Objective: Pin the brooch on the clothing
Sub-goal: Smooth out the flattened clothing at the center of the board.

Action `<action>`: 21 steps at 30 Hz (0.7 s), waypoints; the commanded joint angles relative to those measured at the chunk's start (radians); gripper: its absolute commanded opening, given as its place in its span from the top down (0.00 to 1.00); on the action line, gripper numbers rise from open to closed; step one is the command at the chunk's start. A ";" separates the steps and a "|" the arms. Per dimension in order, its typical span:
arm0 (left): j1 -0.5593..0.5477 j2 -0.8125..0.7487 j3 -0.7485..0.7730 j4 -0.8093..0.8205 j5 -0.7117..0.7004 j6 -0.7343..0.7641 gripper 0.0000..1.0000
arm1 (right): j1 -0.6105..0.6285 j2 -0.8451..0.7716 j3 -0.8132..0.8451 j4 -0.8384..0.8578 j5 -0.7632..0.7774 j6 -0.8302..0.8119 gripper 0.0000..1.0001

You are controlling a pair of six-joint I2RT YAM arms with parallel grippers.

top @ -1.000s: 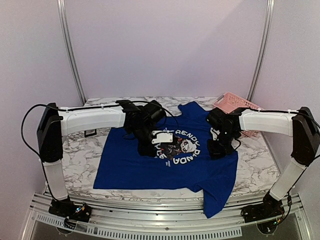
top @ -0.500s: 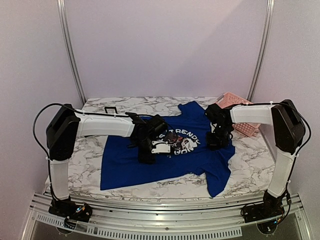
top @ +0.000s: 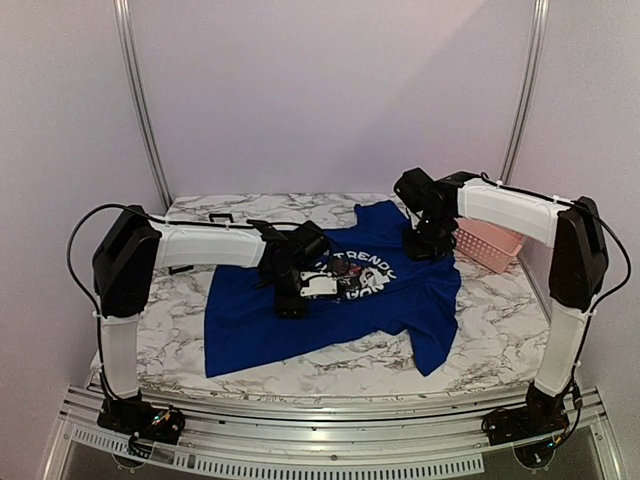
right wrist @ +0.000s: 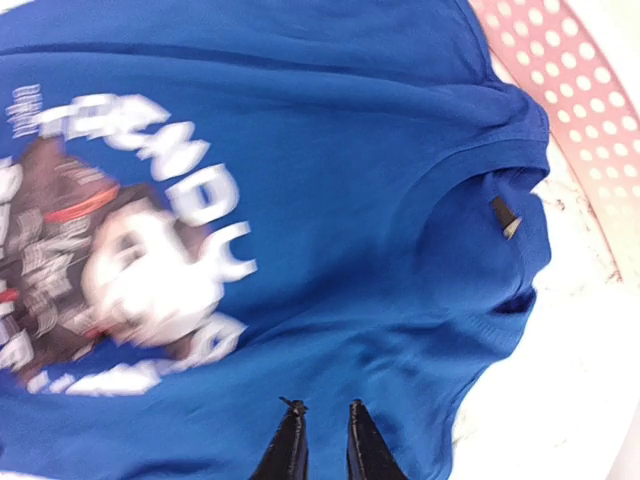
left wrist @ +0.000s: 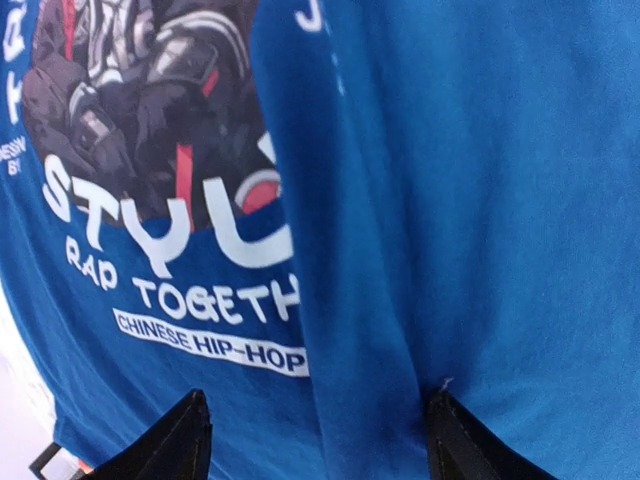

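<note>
The clothing (top: 400,300) is a royal blue T-shirt with a panda print, lying rumpled on the marble table (top: 175,300). My left gripper (top: 293,305) hangs low over the print. In the left wrist view its fingers (left wrist: 195,440) stand wide apart, the gripper (left wrist: 318,394) open, and a raised fold of the clothing (left wrist: 360,300) runs between them. My right gripper (top: 425,250) is at the shirt's collar end. In the right wrist view that gripper (right wrist: 325,405) shows only a narrow gap, well above the blue fabric (right wrist: 330,250) near the neckline. The brooch is out of view.
A pink perforated basket (top: 492,243) stands at the back right, close beside the right gripper; its rim (right wrist: 560,60) shows in the right wrist view. A small black square object (top: 221,218) lies at the back left. The shirt's lower corner reaches toward the table's near edge.
The shirt has been dragged away from the near edge and no longer hangs over it. My right gripper moved toward the back with it and its jaws parted slightly. The left gripper shifted a little.
</note>
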 commanded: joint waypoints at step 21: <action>0.178 -0.400 -0.398 -0.173 0.129 -0.007 0.22 | 0.402 -0.119 -0.454 0.182 -0.028 0.089 0.74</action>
